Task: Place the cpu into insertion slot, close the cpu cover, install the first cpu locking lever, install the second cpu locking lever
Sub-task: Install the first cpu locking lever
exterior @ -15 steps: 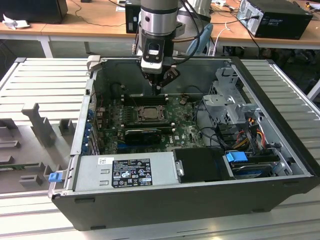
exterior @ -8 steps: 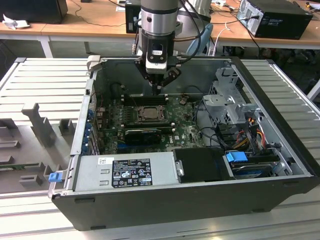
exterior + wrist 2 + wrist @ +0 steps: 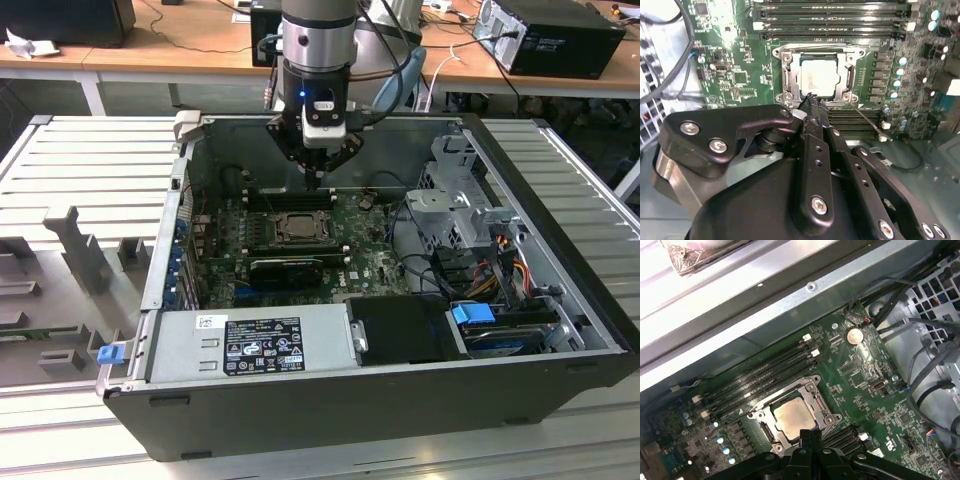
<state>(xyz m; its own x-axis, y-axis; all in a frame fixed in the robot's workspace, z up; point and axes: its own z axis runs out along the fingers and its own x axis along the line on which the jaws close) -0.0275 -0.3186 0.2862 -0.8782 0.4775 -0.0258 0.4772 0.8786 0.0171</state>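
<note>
The cpu (image 3: pixel 819 76) lies flat in the insertion slot (image 3: pixel 816 48) on the green board, silvery-tan face up. The cpu cover (image 3: pixel 848 78) lies down around it as a metal frame. A thin lever rod (image 3: pixel 867 120) sticks out sideways from one socket corner across the black memory slots. My gripper (image 3: pixel 811 98) is shut with nothing between its fingers, and its tips hover just off the socket's near edge. In the exterior view the gripper (image 3: pixel 318 183) hangs over the socket (image 3: pixel 297 226) inside the open case. The first wrist view shows the cpu (image 3: pixel 792 417) just beyond the fingertips (image 3: pixel 804 434).
Long black memory slots (image 3: pixel 832 22) flank the socket on both sides. A long black card (image 3: pixel 287 268) sits on the board near the socket. Cable bundles (image 3: pixel 925 365) and a metal drive cage (image 3: pixel 455 195) fill the exterior view's right side. A power supply (image 3: pixel 255 342) lines the case front.
</note>
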